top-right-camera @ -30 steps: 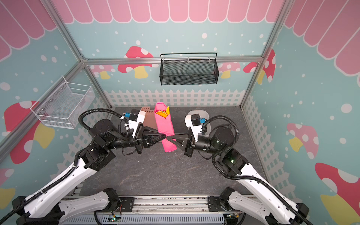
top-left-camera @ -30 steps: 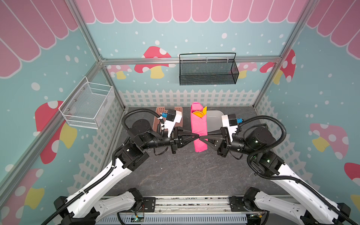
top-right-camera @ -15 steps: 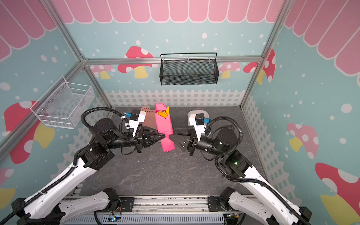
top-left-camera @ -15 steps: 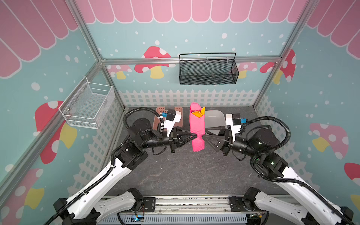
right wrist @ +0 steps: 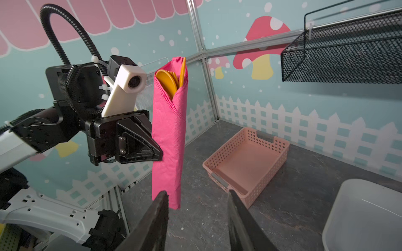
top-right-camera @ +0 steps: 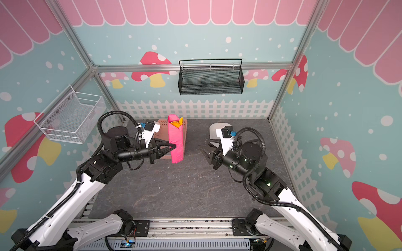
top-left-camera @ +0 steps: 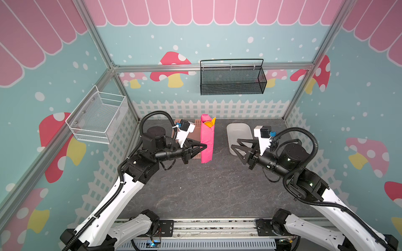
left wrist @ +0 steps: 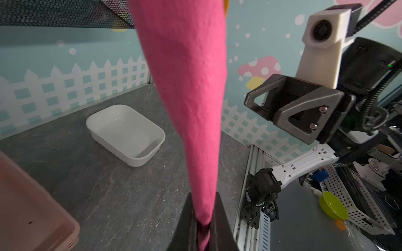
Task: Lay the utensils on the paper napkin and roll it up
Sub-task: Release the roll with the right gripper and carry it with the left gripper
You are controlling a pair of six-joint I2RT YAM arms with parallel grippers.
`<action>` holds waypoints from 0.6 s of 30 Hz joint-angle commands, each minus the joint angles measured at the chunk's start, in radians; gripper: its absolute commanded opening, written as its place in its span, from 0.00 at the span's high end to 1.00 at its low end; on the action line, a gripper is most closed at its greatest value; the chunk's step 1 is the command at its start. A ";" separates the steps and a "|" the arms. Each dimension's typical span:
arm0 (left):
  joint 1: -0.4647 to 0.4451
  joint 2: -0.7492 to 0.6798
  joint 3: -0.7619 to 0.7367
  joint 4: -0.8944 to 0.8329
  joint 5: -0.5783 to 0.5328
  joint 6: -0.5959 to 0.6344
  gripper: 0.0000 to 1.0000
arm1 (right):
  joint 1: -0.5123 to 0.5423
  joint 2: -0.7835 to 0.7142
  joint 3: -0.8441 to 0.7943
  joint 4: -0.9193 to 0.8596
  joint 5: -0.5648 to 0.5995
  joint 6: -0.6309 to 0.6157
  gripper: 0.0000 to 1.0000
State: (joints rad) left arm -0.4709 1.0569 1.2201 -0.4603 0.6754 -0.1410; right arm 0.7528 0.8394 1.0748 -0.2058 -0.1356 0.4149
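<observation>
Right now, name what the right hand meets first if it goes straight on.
Probably the rolled paper napkin, held upright by the left hand. It sits slightly off the midline between the open fingers, so depth leaves some doubt.

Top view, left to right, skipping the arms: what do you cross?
white wire basket → salmon basket → paper napkin, rolled and held up → white tub

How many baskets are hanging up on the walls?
2. A white wire basket hangs on the left side wall, and a black mesh basket hangs on the back wall. No other seems hidden.
</observation>
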 commanded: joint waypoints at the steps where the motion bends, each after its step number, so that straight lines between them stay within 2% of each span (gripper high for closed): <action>1: 0.055 0.039 0.031 -0.124 -0.055 0.087 1.00 | -0.003 0.000 -0.035 -0.074 0.117 -0.027 0.53; 7: 0.168 0.153 0.052 -0.193 -0.096 0.100 1.00 | -0.003 0.013 -0.094 -0.084 0.136 -0.021 0.53; 11: 0.247 0.240 0.071 -0.195 -0.070 0.102 1.00 | -0.003 0.021 -0.128 -0.080 0.136 -0.013 0.52; 15: 0.290 0.333 0.106 -0.196 -0.065 0.132 1.00 | -0.002 0.030 -0.156 -0.071 0.126 -0.011 0.52; 18: 0.321 0.423 0.165 -0.211 -0.019 0.142 1.00 | -0.002 0.046 -0.173 -0.071 0.123 -0.013 0.52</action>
State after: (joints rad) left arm -0.1726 1.4357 1.3239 -0.6491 0.6098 -0.0624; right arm 0.7528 0.8745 0.9215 -0.2810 -0.0154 0.4118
